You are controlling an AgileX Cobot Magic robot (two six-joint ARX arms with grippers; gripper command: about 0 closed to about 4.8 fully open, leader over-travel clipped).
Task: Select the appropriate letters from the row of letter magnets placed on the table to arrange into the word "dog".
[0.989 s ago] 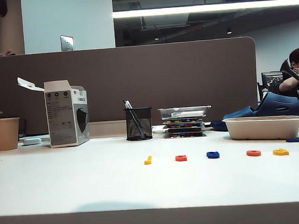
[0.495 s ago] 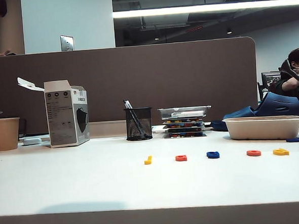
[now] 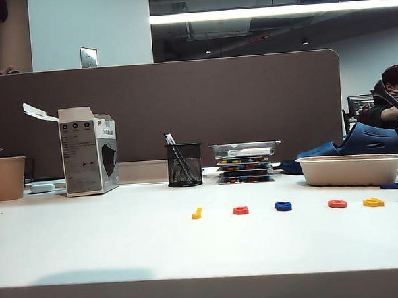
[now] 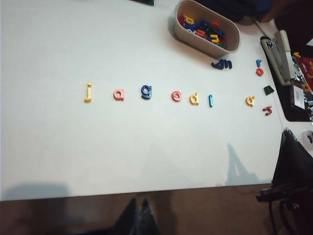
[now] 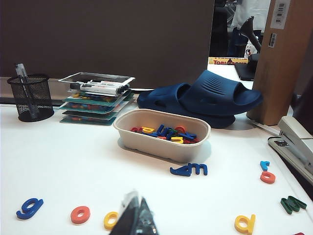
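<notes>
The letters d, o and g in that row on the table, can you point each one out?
yellow d (image 4: 194, 99), left wrist view, on its round bowl.
red-orange o (image 4: 176, 96), left wrist view, on its ring.
dark blue g (image 4: 146, 91), left wrist view, on its upper loop.

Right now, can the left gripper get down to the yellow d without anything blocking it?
Probably yes. The left gripper hangs shut, high over the table's near edge; the yellow d lies flat in the row with bare white table between. The red-orange o sits close beside it.
</notes>
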